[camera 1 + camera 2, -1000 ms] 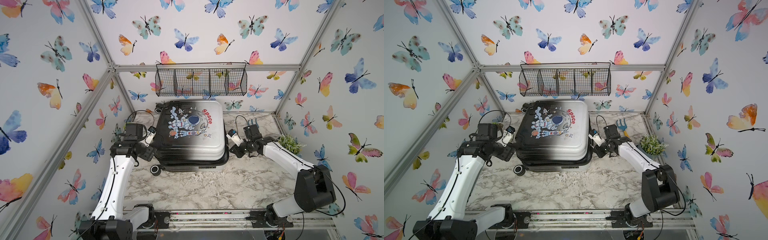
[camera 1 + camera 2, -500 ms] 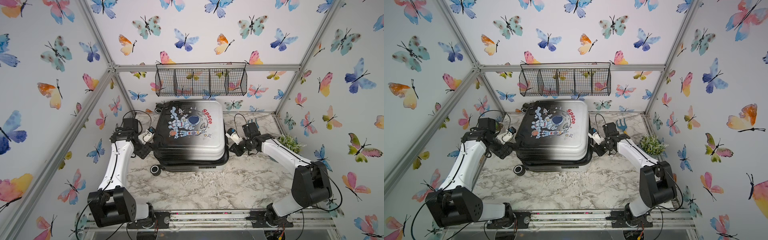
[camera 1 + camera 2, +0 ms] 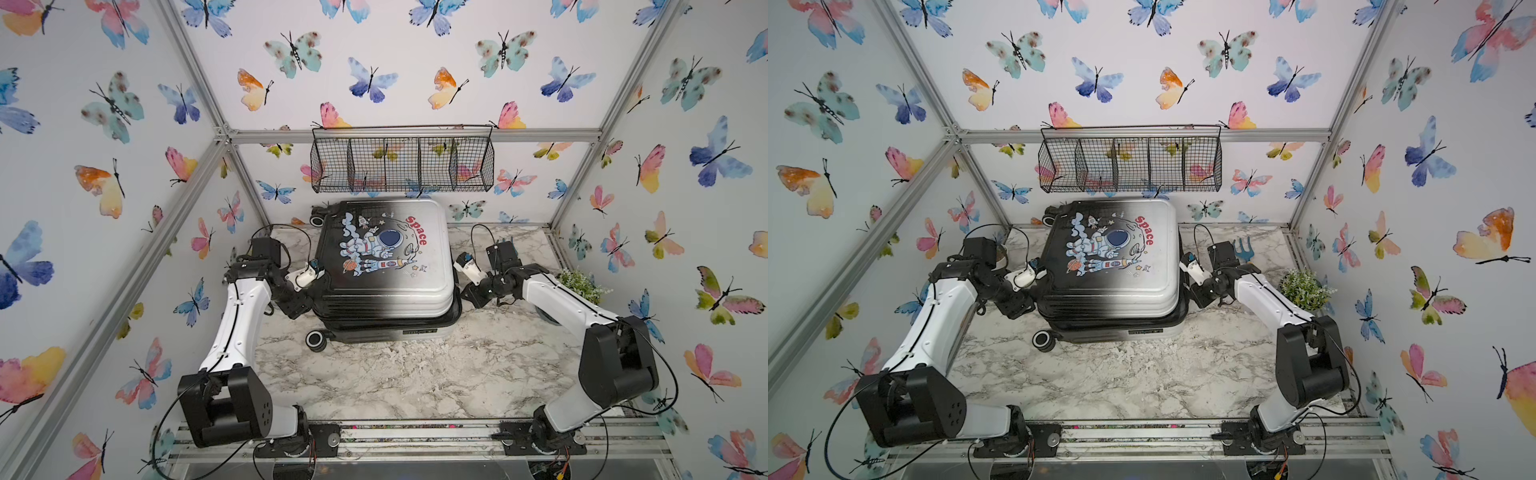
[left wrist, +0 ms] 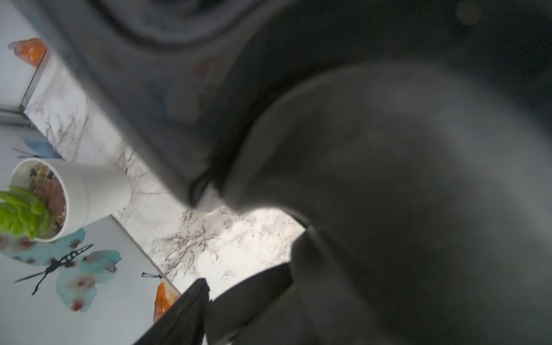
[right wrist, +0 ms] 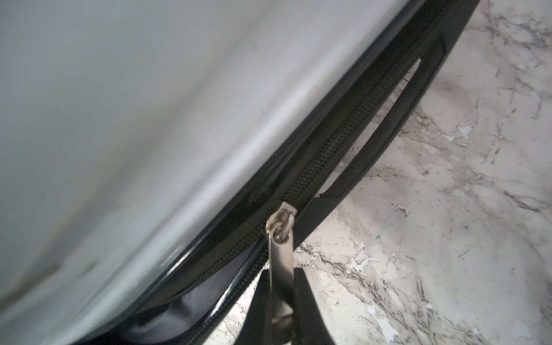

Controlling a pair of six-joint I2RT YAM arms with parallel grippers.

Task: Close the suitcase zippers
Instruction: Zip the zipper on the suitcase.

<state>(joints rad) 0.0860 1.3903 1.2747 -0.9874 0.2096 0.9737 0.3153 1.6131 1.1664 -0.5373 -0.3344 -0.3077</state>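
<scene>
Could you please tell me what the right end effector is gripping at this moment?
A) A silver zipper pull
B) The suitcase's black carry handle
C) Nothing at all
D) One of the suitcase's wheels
A: in the right wrist view the silver zipper pull hangs from the black track at the rim of the suitcase and is pinched between the two dark fingers of the right end effector.

The suitcase (image 3: 384, 286) fades black to white (red "Space" letters on it); the table (image 3: 395, 374) is grey-veined white marble.
</scene>
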